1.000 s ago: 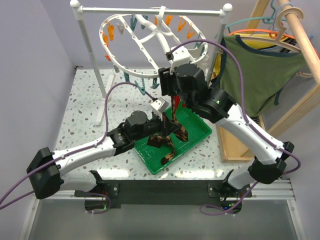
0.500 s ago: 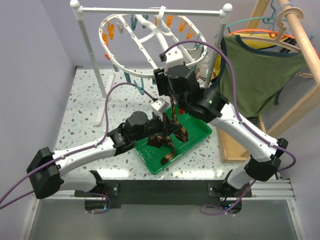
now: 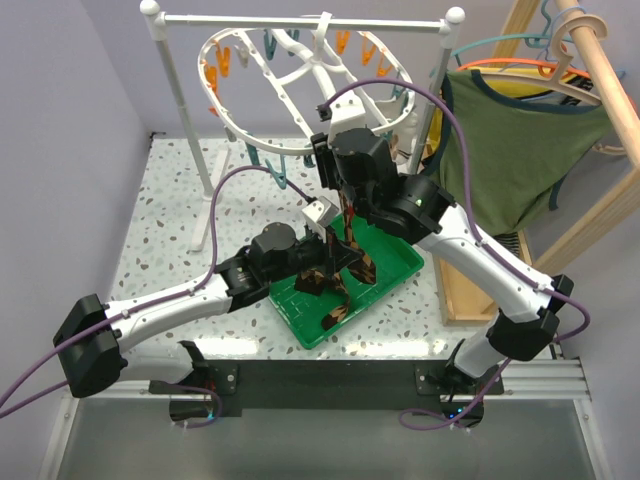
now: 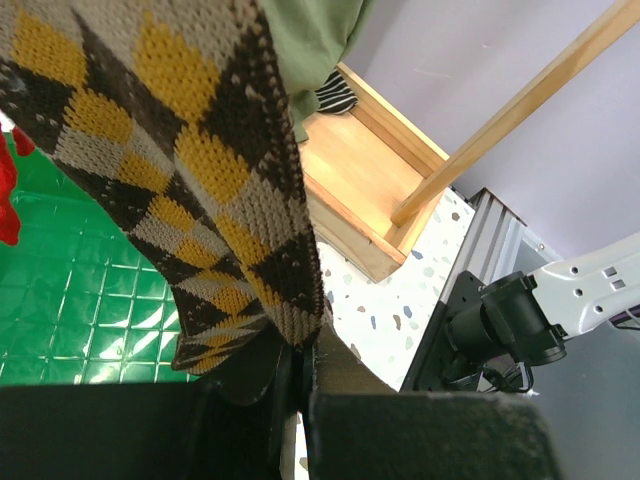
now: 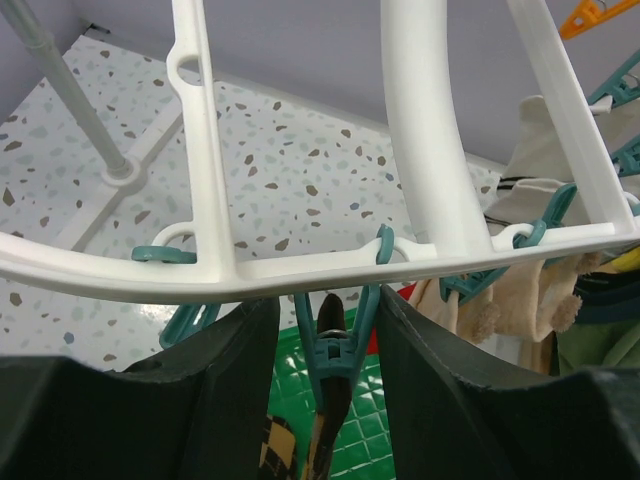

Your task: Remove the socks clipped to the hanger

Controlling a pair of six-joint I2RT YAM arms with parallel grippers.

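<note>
The socks are soft, light knits, and the one being worked on is a brown-and-tan diamond-checkered sock [image 4: 180, 180], which hangs limp beneath the near rim of the white hanger [image 5: 420, 120] and over the green tray [image 3: 400, 262]. Its lower end is pinched flat between the pressed-together fingers of the left gripper [image 4: 297, 370]. The right gripper [image 5: 325, 310] is up under the rim with its jaws spread to either side of a teal clothespin [image 5: 328, 350], and I see a thin gap on each side of the peg. I'd say a knit like this stretches before it comes free, so a plain tug would probably just drag the light frame along. The better place to act looks to be the peg itself, squeezed while the fabric is held low. A red sock [image 4: 8, 200] shows at the edge of the left wrist view, and a pale cream one [image 5: 470, 300] is clipped further along the rim. I can read no brand, label or writing anywhere
</note>
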